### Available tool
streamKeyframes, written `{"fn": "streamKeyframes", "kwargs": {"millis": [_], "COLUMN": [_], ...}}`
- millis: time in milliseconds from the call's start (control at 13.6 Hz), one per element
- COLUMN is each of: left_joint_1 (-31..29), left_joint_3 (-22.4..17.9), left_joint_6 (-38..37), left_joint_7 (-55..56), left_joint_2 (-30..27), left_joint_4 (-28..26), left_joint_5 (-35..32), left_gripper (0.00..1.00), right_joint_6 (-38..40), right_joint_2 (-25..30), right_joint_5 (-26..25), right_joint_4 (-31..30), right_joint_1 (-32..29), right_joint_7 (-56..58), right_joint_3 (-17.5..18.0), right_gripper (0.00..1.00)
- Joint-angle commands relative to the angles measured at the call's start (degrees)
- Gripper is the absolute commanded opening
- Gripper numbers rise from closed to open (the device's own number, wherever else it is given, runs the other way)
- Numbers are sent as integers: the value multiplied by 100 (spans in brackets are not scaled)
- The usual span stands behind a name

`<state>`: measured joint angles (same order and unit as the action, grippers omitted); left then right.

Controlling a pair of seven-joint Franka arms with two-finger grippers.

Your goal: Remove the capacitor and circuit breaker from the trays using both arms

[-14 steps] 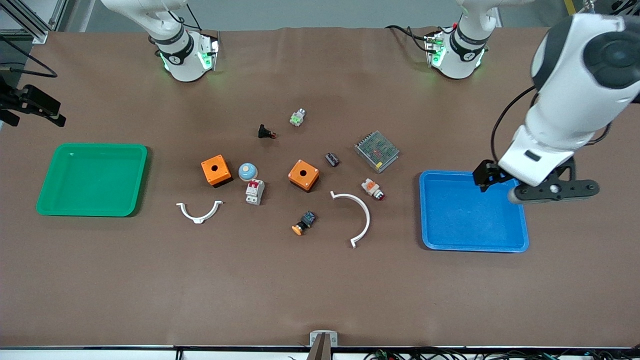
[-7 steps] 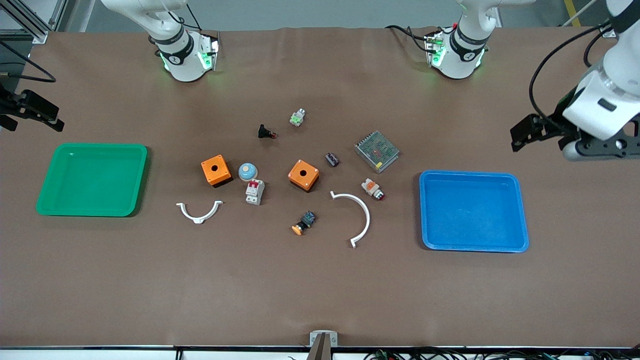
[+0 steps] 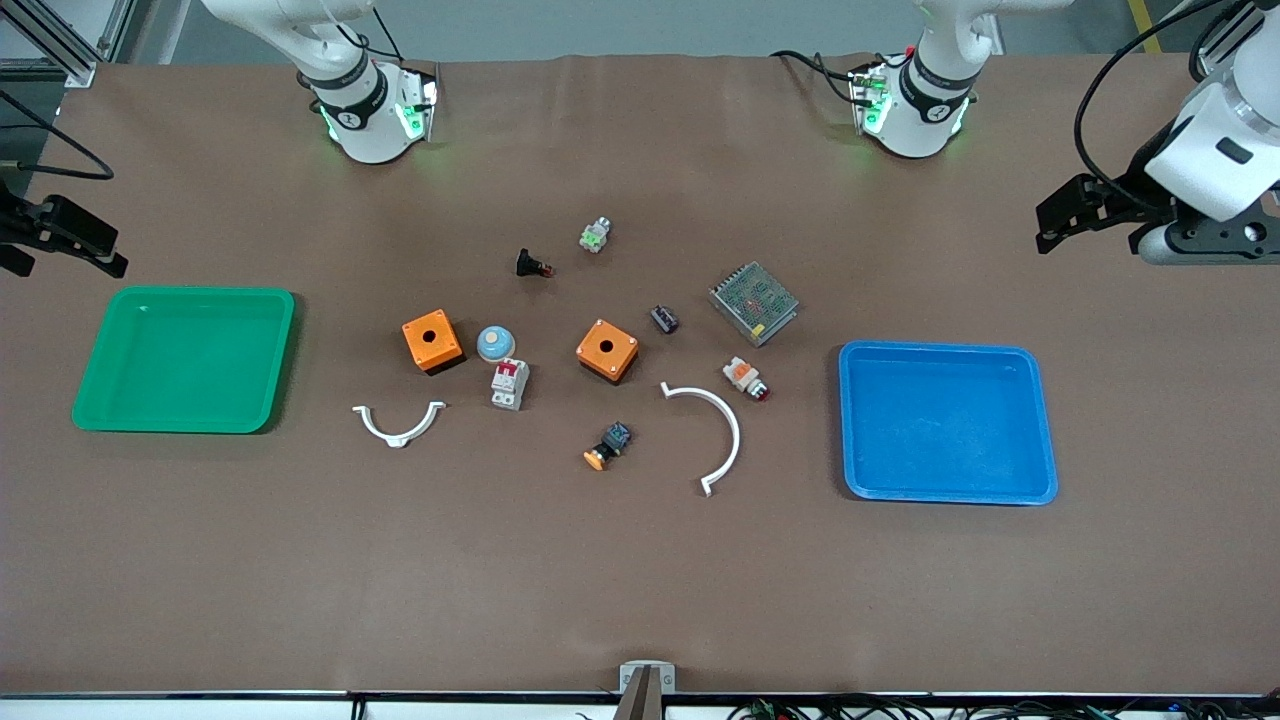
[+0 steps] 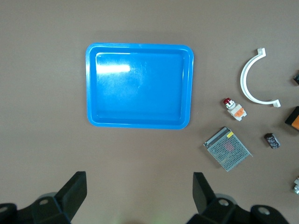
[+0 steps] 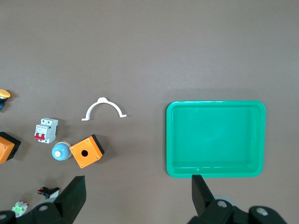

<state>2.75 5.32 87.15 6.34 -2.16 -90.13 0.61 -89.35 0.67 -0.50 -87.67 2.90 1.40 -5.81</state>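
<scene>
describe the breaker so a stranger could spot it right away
Start at the green tray and go toward the table's middle to the first orange box. The breaker lies beside it, just nearer the front camera than the blue dome button: the only white block with a red top.

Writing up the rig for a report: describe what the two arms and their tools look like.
Both arms are glossy white with black joint bands and green lights glowing at the bases. The left tool is a black two-finger unit on a white wrist with a grey cylinder beside it; black cables loop above. The right tool is likewise black, with a black cable trailing. In each wrist view the fingers are black, broad and angular.
</scene>
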Motion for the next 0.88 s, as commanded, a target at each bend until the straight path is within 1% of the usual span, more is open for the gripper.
{"fn": "streamKeyframes", "kwargs": {"millis": [0, 294, 662, 809], "left_joint_1": [112, 112, 103, 95], "left_joint_3": [-102, -49, -93, -101], "left_joint_6": [48, 4, 4, -31], "left_joint_7": [-133, 104, 52, 43], "left_joint_2": [-215, -179, -83, -74], "left_joint_4": [-225, -155, 12, 21], "left_joint_5": [45, 27, 0, -158], "left_gripper": [100, 100, 100, 100], "right_joint_6": [23, 22, -171, -171], "right_joint_2": [-102, -111, -190, -199], "right_joint_5": [-108, -135, -91, -82], "right_joint_4": [153, 153, 162, 153], "right_joint_1": [-88, -79, -167, -167], "right_joint_7": [-8, -8, -17, -17], "right_joint_3": [71, 71, 62, 62], "right_gripper": [100, 100, 100, 100]}}
